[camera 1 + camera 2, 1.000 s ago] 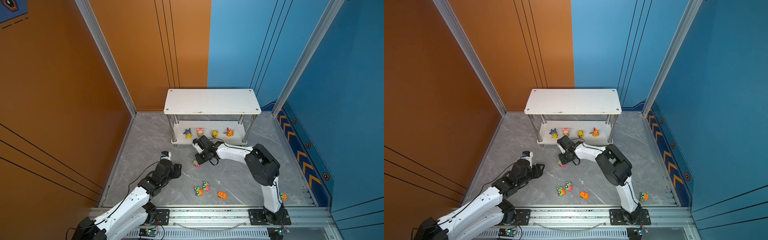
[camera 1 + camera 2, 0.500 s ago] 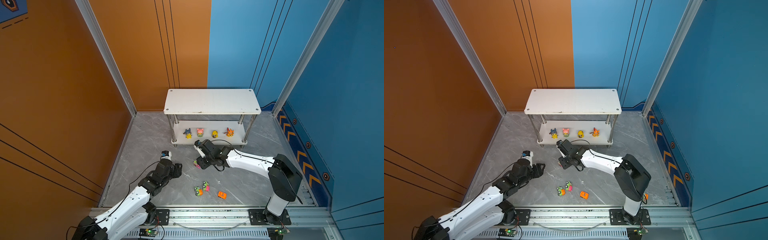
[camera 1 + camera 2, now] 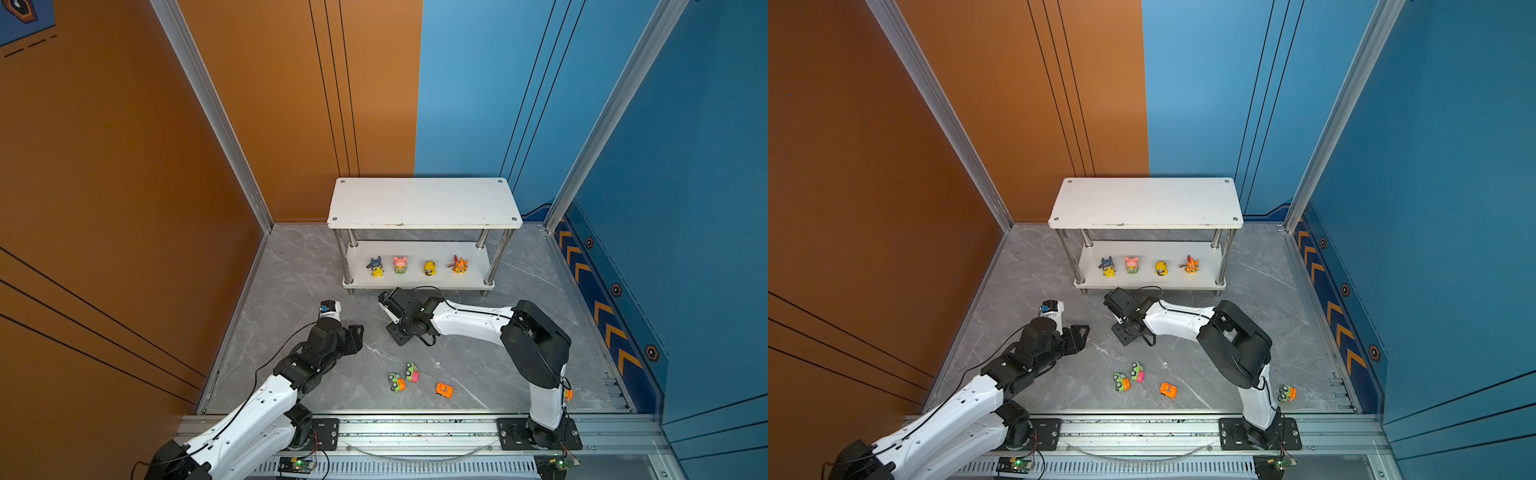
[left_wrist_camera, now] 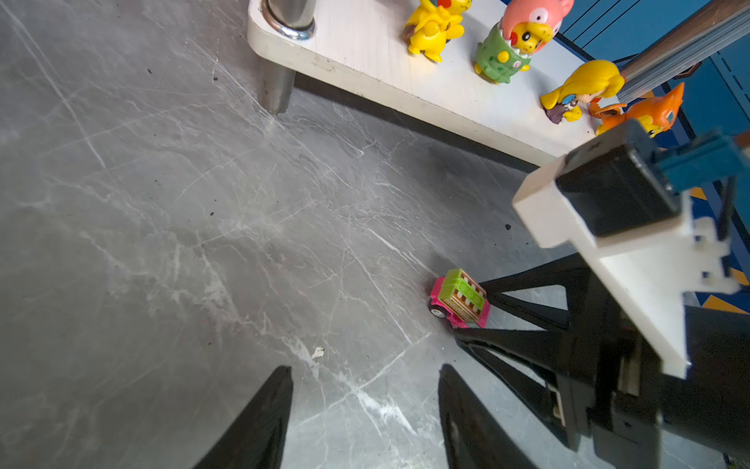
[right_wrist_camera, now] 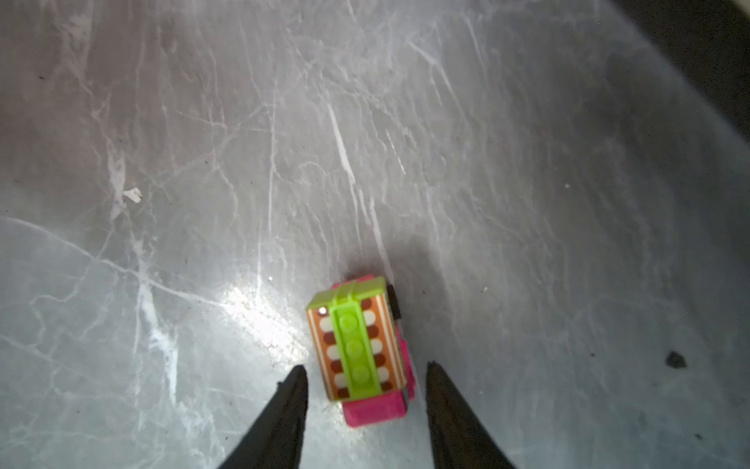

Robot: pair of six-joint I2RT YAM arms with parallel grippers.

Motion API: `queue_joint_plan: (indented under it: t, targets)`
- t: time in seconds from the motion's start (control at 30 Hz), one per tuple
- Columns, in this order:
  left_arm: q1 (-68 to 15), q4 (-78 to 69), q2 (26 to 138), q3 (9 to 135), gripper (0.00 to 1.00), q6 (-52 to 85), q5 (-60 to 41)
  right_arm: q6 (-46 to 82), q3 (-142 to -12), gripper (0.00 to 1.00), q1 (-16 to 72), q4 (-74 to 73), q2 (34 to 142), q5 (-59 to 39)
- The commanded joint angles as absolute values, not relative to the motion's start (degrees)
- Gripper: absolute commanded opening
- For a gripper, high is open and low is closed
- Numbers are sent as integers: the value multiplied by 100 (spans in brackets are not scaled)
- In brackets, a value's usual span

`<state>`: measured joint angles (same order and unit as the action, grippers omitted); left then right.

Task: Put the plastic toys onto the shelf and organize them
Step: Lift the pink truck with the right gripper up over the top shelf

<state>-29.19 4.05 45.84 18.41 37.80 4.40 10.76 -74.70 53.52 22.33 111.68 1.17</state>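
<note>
One shelf (image 3: 424, 201) stands at the back of the grey tabletop (image 3: 291, 291). Four toys line its lower board: a blue-and-yellow figurine (image 3: 376, 267), a pink-headed figurine (image 3: 400, 264), a yellow figurine (image 3: 429, 268) and an orange figurine (image 3: 459, 264).

Five cars are on the tabletop. A green-and-orange car (image 3: 397, 381) sits just beside a green-and-pink car (image 3: 412, 371), with an orange car (image 3: 444, 390) near them. A fifth car (image 3: 1286, 393) lies by the right arm's base. A pink-and-green car (image 5: 361, 349) lies between the right gripper (image 5: 365, 367) fingers, which are spread with a gap on each side.

The left gripper (image 4: 365, 367) hangs over bare tabletop with its fingers spread around nothing.

A second earlier, the top views showed the pink-and-green car uncovered just beside the right gripper. The gripper now hides it there. The left arm and the other toys are unchanged.
</note>
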Motion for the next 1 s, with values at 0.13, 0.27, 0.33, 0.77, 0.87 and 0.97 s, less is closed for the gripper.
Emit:
queue_joint_plan:
  t: [0.13, 0.27, 0.33, 0.77, 0.87, 0.97]
  targets:
    - [-2804, 458, 4536, 1783, 60, 3709, 334, 1157, -7657, 19, 5335, 2263, 11212, 88]
    - [-2765, 342, 4523, 1723, 60, 3731, 290, 1332, -7669, 12, 5352, 2629, 10864, 166]
    - [-2748, 283, 4518, 1702, 60, 3756, 234, 1483, -7754, 11, 5407, 3045, 10509, 288]
    - [-2698, -62, 4618, 1718, 60, 3797, -148, 2004, -10495, 6, 5647, 6967, 8212, 2960]
    - [-2696, -11, 4566, 1715, 60, 3808, -201, 1776, -11462, 6, 5404, 7291, 8347, 3163]
    - [-2696, 62, 4470, 1696, 60, 3825, -198, 1432, -12426, 6, 4997, 7514, 8754, 3298]
